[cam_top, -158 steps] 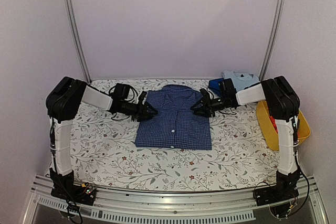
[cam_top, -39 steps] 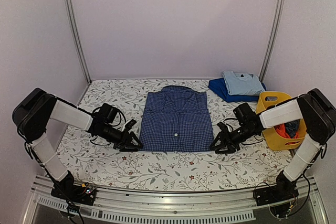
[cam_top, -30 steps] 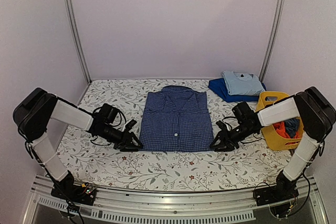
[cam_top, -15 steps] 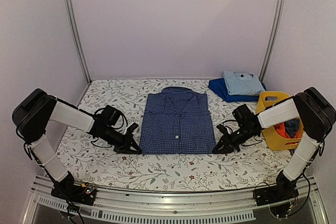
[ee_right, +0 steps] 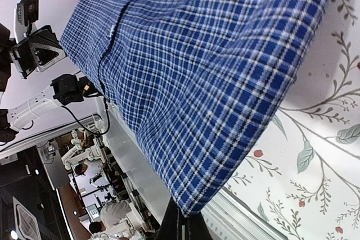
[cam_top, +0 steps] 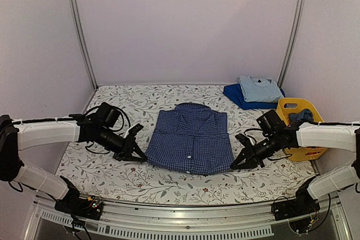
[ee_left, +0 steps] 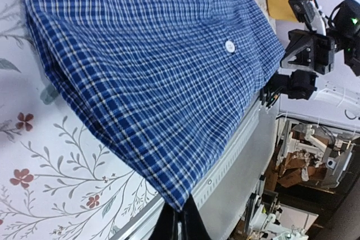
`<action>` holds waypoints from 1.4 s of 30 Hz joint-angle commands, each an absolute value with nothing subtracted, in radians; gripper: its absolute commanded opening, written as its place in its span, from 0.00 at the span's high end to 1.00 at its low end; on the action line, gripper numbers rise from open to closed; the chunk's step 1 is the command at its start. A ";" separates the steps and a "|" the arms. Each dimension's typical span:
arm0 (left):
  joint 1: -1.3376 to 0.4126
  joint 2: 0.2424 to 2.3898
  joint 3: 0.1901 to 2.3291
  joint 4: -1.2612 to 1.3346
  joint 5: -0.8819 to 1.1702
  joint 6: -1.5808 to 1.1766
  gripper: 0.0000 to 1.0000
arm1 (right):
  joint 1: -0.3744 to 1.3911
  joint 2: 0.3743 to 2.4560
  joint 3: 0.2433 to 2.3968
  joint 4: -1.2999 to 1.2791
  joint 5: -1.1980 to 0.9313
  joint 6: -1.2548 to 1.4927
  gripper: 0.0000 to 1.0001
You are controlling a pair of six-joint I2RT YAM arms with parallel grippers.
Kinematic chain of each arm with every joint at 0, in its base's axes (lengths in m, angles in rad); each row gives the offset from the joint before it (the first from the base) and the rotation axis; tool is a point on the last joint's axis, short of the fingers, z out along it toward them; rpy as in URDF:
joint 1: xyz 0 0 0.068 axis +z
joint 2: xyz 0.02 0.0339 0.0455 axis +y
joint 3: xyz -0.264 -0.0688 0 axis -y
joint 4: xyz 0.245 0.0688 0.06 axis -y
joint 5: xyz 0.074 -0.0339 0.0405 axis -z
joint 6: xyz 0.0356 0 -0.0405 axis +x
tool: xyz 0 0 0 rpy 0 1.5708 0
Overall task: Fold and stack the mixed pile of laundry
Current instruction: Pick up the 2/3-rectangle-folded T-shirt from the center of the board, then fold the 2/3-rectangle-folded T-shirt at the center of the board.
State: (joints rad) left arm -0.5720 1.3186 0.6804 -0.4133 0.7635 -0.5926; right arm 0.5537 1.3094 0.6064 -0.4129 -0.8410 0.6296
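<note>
A blue small-check button shirt (cam_top: 191,141) from the mixed laundry pile lies front up in the middle of the flowered table (cam_top: 112,175). Its near hem is raised off the cloth. My left gripper (cam_top: 142,158) is shut on the hem's near left corner, and in the left wrist view the checked fabric (ee_left: 157,66) runs down into the shut fingertips (ee_left: 179,217). My right gripper (cam_top: 235,166) is shut on the near right corner, with the shirt (ee_right: 214,71) ending between its fingertips (ee_right: 183,220). The collar end still rests on the table.
A yellow basket (cam_top: 288,144) with dark cloth (cam_top: 302,115) in it stands at the right, behind my right arm. A folded light blue top (cam_top: 259,88) lies on a dark blue garment (cam_top: 235,95) at the back right. A metal rail (cam_top: 180,217) runs along the near edge.
Both grippers have shut on the shirt's near corners and lifted the hem off the table. Both arms have stretched out low and the hem has come slightly nearer.
</note>
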 commanded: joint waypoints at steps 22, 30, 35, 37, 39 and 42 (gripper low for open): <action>-0.289 2.235 1.595 -0.355 0.706 -0.563 1.00 | 0.253 2.139 1.452 -0.428 -0.756 0.456 1.00; -0.359 2.338 1.576 -0.376 0.706 -0.501 1.00 | 0.293 2.303 1.490 -0.447 -0.742 0.415 1.00; -0.411 2.168 1.289 -0.331 0.688 -0.480 1.00 | 0.384 2.288 1.377 -0.425 -0.754 0.388 1.00; -0.429 2.073 1.145 -0.307 0.683 -0.491 1.00 | 0.419 2.240 1.278 -0.394 -0.763 0.397 1.00; -0.448 1.972 1.007 -0.299 0.685 -0.497 1.00 | 0.450 2.151 1.112 -0.342 -0.780 0.414 1.00; -0.470 1.805 0.824 -0.328 0.673 -0.500 1.00 | 0.479 2.018 0.901 -0.299 -0.790 0.446 1.00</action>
State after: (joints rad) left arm -0.4351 1.9480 1.0176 -0.2523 0.7124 -0.5056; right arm 0.4103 2.0892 1.1507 -0.2253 -0.8387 0.4232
